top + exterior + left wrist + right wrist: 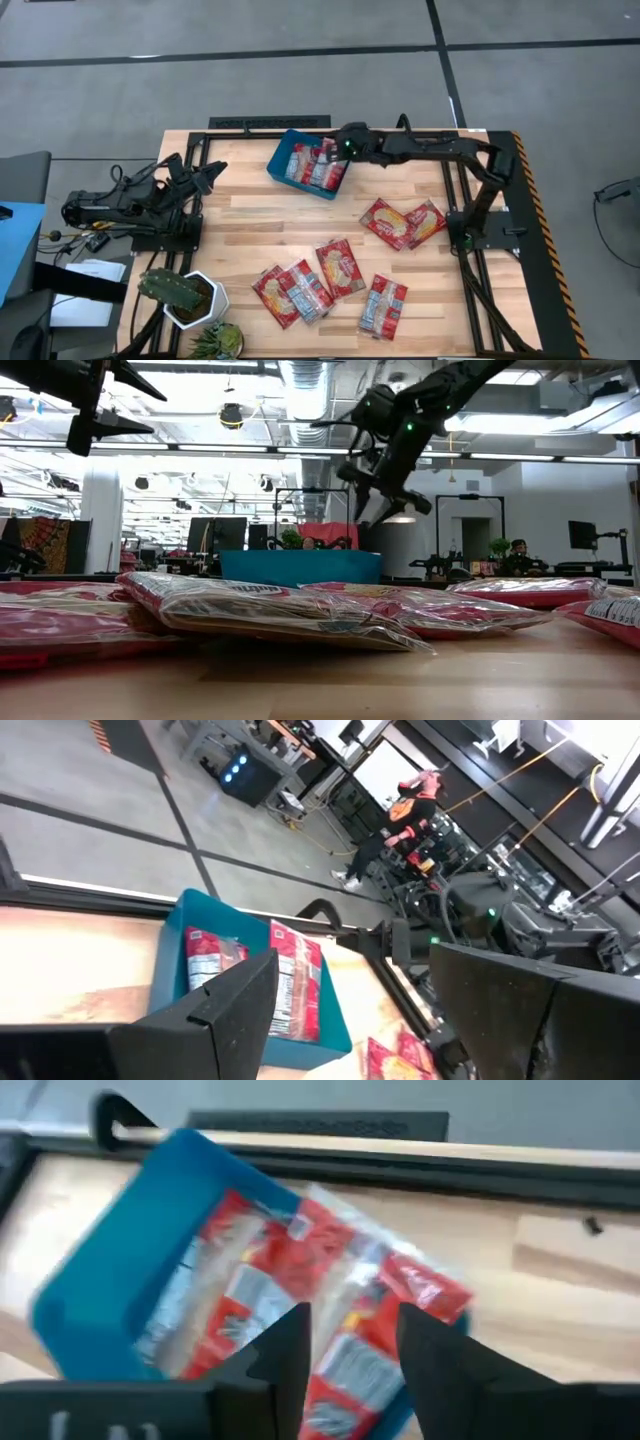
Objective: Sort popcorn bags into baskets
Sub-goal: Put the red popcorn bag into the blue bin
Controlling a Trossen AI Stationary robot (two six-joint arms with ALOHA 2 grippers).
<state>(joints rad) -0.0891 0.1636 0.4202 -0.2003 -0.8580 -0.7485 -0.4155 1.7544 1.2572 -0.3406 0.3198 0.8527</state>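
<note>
right claw [338, 150] apart, empty, over teal basket [283, 150] holding popcorn bags [318, 166]; left claw [212, 174] apart, idle.

Light came from above, even and fairly bright; in the high view the table [300, 225] was lit without harsh glare, and the arms cast only soft, faint shadows on the wood; the low view looked into ceiling strip lamps [210, 450] that blew out white, leaving both arms as dark silhouettes against them; the nearest bags [270, 610] were soft and out of focus there, their wrappers catching pale sheen; the right wrist view was smeared with blur, the bin [110, 1280] and its bags without crisp edges; the left wrist view was sharper but tilted, with the near fingers [220, 1010] dark and featureless.
</note>
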